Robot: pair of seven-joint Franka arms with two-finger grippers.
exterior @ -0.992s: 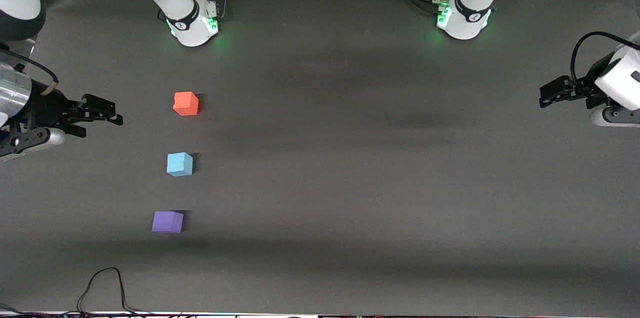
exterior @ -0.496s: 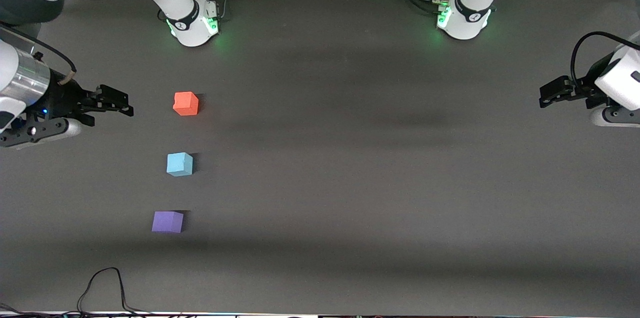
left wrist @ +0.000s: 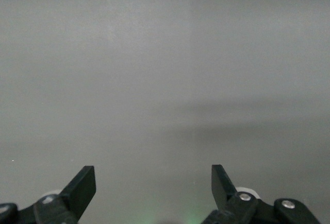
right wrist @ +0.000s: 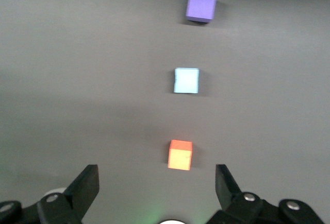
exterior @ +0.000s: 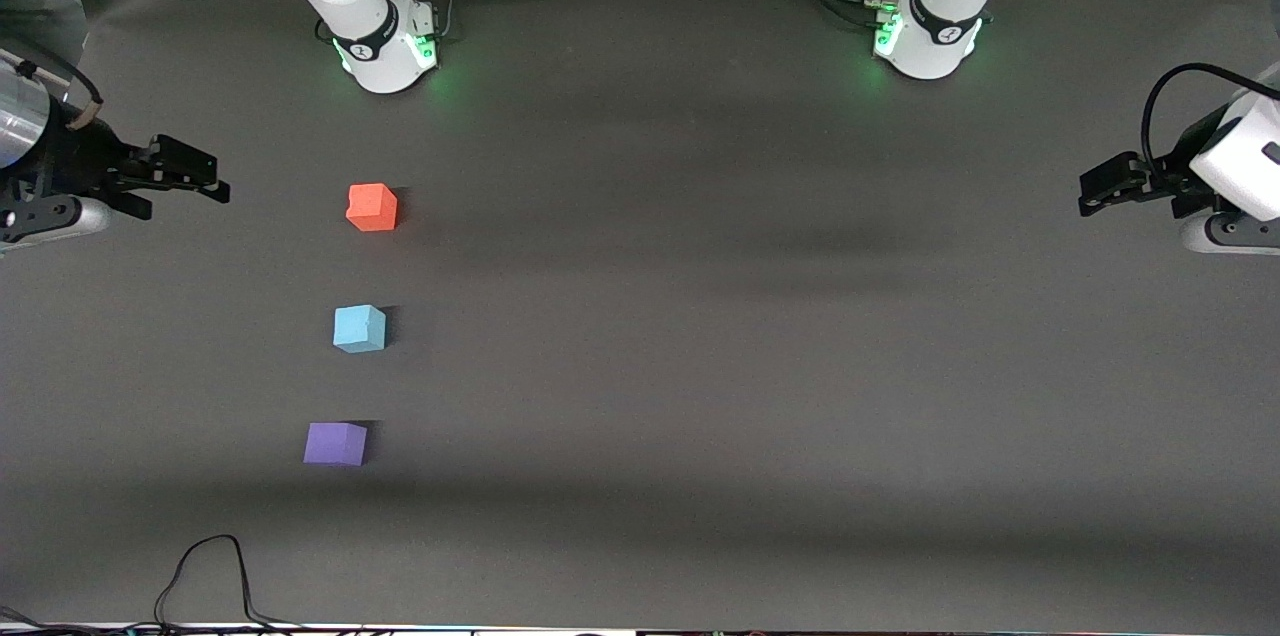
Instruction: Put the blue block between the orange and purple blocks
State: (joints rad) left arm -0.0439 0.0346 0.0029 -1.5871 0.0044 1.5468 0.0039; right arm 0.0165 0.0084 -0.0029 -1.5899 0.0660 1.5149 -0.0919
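Observation:
Three cubes lie in a line on the dark table toward the right arm's end. The orange block [exterior: 372, 207] is farthest from the front camera, the blue block [exterior: 359, 328] sits between, and the purple block [exterior: 335, 444] is nearest. All three also show in the right wrist view: orange [right wrist: 180, 155], blue [right wrist: 186, 80], purple [right wrist: 201, 5]. My right gripper [exterior: 200, 178] is open and empty, in the air beside the orange block at the table's end. My left gripper [exterior: 1100, 189] is open and empty and waits at the left arm's end; its wrist view [left wrist: 153, 185] shows only bare table.
The two arm bases [exterior: 385, 41] [exterior: 925, 36] stand along the table's edge farthest from the front camera. A black cable [exterior: 205, 571] loops at the table's front edge, nearer the camera than the purple block.
My right gripper swung toward the orange block, then drew back toward the table's end and a little toward the bases. The blocks and the left arm have not moved.

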